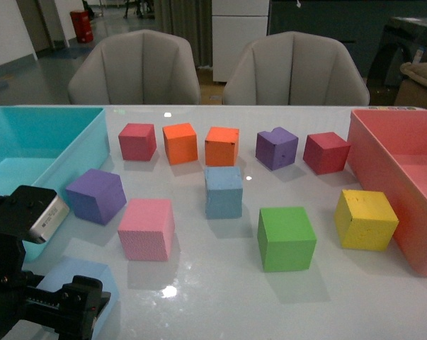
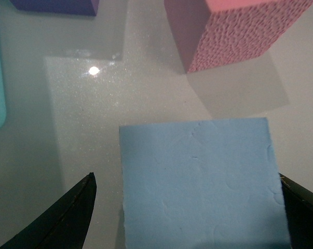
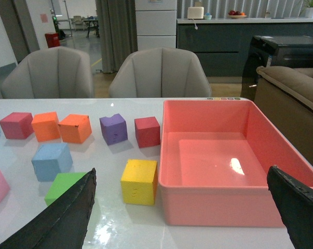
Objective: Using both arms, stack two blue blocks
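Your left gripper (image 2: 186, 176) stood wide open astride the pale blue block (image 2: 200, 181), near-left on the bench (image 1: 199, 290); the steel blue block (image 1: 223, 191) sat mid-bench. Your right gripper (image 3: 181, 169) gaped empty. The foam looked light and squashy, so pinch opposite flat faces gently.

Overhead light, moderately bright, even. Lamp glare on glossy table (image 1: 220, 304) at 6 o'clock, front view. Shadows soft, short. Left wrist view slightly soft at close range.
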